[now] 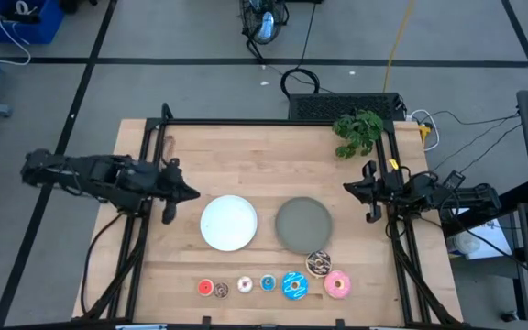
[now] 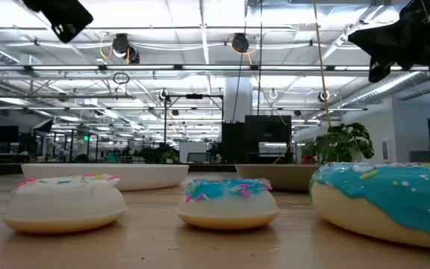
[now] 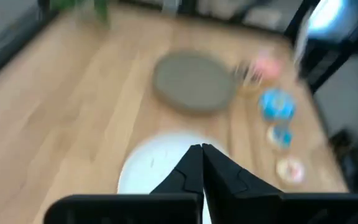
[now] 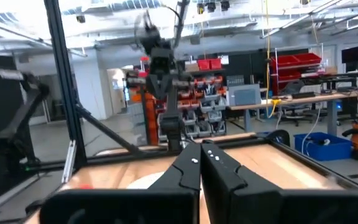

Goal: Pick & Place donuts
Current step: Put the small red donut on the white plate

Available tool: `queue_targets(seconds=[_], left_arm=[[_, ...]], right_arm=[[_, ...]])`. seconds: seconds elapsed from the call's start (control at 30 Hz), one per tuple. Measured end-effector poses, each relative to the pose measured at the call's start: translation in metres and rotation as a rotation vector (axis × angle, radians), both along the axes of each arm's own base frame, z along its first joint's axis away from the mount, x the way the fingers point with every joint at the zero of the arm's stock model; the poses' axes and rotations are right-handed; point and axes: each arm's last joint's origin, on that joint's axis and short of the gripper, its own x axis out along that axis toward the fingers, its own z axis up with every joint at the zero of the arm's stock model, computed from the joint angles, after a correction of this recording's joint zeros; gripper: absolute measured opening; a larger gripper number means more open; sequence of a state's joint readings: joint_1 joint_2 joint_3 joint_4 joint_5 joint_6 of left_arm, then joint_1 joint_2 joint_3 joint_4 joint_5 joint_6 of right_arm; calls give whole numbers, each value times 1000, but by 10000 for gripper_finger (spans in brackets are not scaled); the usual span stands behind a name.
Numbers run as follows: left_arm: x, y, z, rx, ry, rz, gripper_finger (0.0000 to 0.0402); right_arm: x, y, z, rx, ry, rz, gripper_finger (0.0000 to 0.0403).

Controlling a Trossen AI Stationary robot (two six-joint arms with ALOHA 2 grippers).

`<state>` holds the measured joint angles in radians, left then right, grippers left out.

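Fingers on both arms are pressed together with nothing between them: I see the left gripper (image 1: 191, 193) pinched to a point over the table's left side, just beside the white plate (image 1: 228, 223), and the right gripper (image 1: 348, 188) likewise closed at the right side, near the grey plate (image 1: 303, 225). From my seat, nearest the front edge I count 6 donuts in a row. Starting at the left there is the red donut (image 1: 205, 288), touching the brown donut (image 1: 220, 291), then the cream donut (image 1: 244, 285), the small blue donut (image 1: 268, 283), the larger blue sprinkled donut (image 1: 294, 285) and the pink donut (image 1: 337, 284). The chocolate sprinkled donut (image 1: 318, 263) sits just behind those last 2, close to the grey plate's front rim. Both plates lie side by side at mid-table, bare, with no donut on either. Farther back, a green plant (image 1: 357, 131) stands at the table's (image 1: 246, 156) far right corner. In the left wrist view the closed fingertips (image 3: 202, 163) hang above the white plate's edge.
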<state>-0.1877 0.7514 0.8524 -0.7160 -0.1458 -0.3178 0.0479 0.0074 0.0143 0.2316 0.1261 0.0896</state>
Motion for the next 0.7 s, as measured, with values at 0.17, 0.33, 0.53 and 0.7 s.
queue_targets(seconds=[0.17,0.33,0.53,0.7], left_arm=[[17,-21,17,-6,380,113,9],[36,-68,-4,-34,667,71,12],[55,-134,-47,-4,794,-44,53],[66,-174,-78,21,748,-66,109]], right_arm=[[1,0,-6,-32,70,-6,0],[2,0,-7,-3,73,13,0],[1,5,-4,-11,37,159,0],[1,5,-3,23,27,165,0]])
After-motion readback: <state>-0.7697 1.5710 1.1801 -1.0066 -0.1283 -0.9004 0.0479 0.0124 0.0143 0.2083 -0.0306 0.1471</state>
